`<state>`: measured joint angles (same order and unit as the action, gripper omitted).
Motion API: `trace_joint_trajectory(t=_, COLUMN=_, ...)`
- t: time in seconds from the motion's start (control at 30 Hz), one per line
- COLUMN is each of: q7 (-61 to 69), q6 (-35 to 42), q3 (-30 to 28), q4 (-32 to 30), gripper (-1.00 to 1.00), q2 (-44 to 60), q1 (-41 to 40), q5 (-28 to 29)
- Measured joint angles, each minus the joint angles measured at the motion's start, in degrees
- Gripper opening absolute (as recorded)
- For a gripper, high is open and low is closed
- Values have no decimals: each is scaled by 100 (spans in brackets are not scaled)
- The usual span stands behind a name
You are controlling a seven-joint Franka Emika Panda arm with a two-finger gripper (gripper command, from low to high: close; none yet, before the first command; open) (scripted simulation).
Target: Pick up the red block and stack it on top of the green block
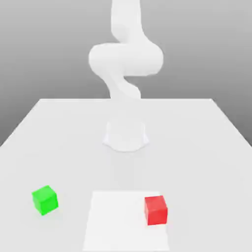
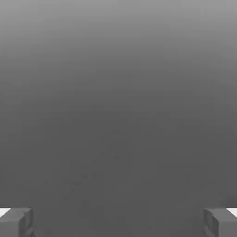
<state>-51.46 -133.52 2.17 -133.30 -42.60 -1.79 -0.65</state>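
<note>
Matte red cube [image 1: 156,210] sits apart from green cube [image 1: 45,200].

You're looking at a smooth, plain white arm [image 1: 125,59] with rounded links on a round white base [image 1: 125,136]; its gripper [image 2: 118,222] has blocky grey fingertips [image 2: 16,222].

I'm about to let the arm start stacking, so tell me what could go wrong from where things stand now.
The gripper is open with nothing between its fingers, so the whole approach to the red block is still ahead; a poorly centred descent could nudge it instead of gripping it.

The green block sits well apart, toward the exterior view's left and turned at an angle, so a placement not aligned with it may leave the red block overhanging or toppling.
</note>
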Motion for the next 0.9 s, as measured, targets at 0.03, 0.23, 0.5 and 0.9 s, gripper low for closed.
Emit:
trace_joint_trajectory(t=0.03, q7=-243, q6=-75, q3=96, q4=-65, gripper=0, q2=139, q1=-77, q5=-27)
trace_joint_trajectory(t=0.23, q7=-1643, q6=-496, q3=641, q4=-432, gripper=0, q2=908, q1=-478, q5=-128)
trace_joint_trajectory(t=0.5, q7=-3554, q6=-1050, q3=1386, q4=-914, gripper=0, q2=1915, q1=-979, q5=-163)
trace_joint_trajectory(t=0.9, q7=-6685, q6=-1885, q3=2251, q4=-1638, gripper=0, q2=3488, q1=-1487, q5=150)
